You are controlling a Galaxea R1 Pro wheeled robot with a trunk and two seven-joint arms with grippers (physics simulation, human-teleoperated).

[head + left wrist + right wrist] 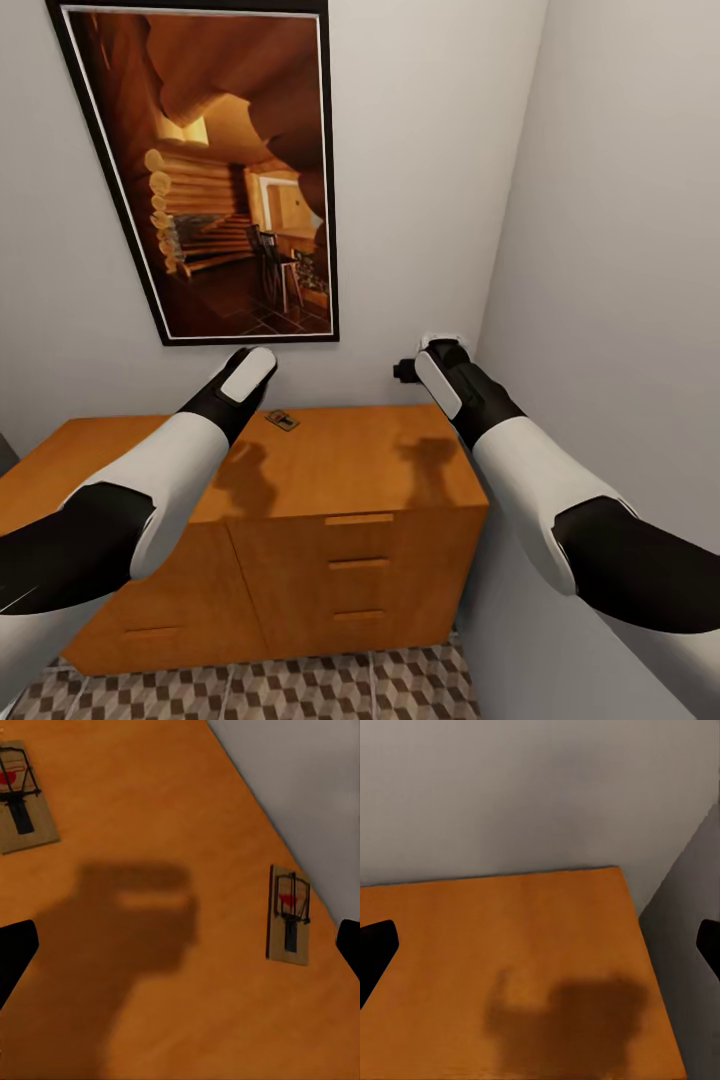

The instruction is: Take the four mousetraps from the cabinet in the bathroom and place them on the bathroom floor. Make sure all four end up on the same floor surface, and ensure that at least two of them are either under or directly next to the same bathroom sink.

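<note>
The orange-brown cabinet point(350, 460) stands against the wall below me, with drawer fronts facing me. One mousetrap point(283, 419) lies on its top near the back wall, just beyond my left arm point(190, 440). In the left wrist view two mousetraps lie flat on the wood, one point(289, 913) by the wall edge and another point(22, 799) farther off. My left gripper point(180, 949) hovers above the top, open and empty. My right gripper point(540, 949) hangs open over the bare right end of the cabinet top point(510, 960), holding nothing. Cube-patterned bathroom floor point(300, 690) shows at the cabinet's foot.
A large framed picture point(215, 170) of a log interior hangs on the back wall above the cabinet. A side wall point(620, 250) runs close along the cabinet's right end, forming a tight corner beside my right arm point(520, 460).
</note>
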